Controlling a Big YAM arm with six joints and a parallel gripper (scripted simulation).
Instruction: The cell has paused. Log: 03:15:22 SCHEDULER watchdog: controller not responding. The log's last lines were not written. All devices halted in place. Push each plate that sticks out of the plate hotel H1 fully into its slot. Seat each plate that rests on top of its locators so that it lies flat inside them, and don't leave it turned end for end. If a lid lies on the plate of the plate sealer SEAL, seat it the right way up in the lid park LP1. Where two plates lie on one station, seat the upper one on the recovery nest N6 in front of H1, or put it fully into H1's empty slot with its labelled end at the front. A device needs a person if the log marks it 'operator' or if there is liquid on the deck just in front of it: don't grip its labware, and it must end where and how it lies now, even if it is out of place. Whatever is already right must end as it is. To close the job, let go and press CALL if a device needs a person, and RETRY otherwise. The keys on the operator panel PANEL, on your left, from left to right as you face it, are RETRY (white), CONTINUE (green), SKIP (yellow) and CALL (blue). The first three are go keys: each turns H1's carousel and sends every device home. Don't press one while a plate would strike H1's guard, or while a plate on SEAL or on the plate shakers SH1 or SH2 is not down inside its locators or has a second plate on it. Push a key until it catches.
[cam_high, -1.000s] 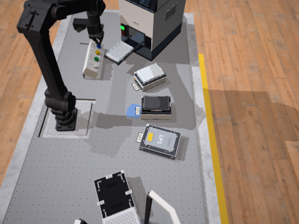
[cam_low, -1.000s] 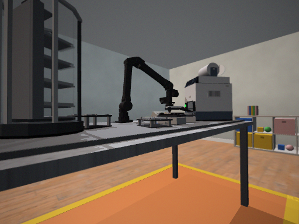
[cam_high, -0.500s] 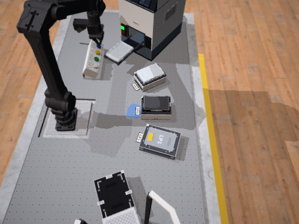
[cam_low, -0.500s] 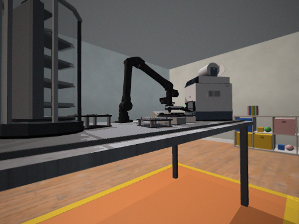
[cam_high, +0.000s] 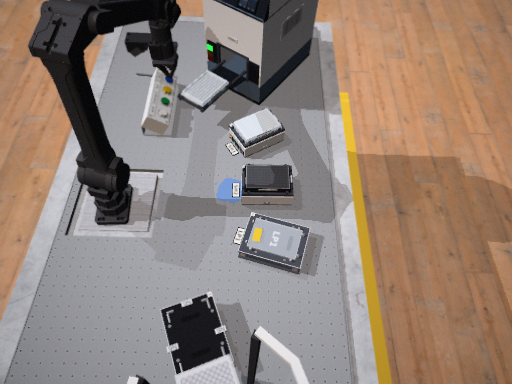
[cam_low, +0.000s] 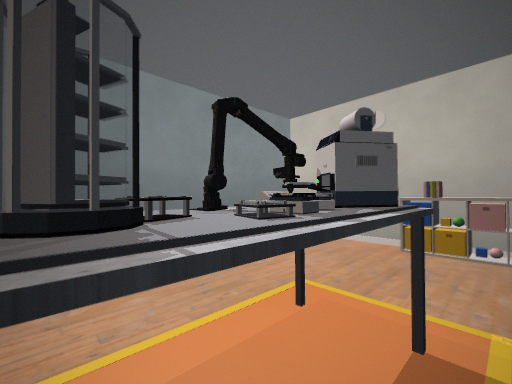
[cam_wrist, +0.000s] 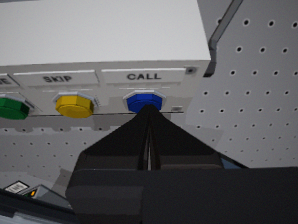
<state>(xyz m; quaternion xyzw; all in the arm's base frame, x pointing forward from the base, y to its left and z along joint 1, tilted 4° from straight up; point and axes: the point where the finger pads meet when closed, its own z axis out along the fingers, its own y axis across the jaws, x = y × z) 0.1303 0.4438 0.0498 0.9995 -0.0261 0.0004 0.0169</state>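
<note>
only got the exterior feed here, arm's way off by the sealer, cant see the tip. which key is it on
Observer: The wrist view shows the shut gripper tip right at the blue CALL key, holding nothing.
Operator: any liquid on the deck? cant see the surface from here
Observer: Yes. The top view shows a blue puddle just in front of the shaker carrying the dark plate.
Operator: and the lid park
Observer: From above, the park marked LP1 is empty.
</note>
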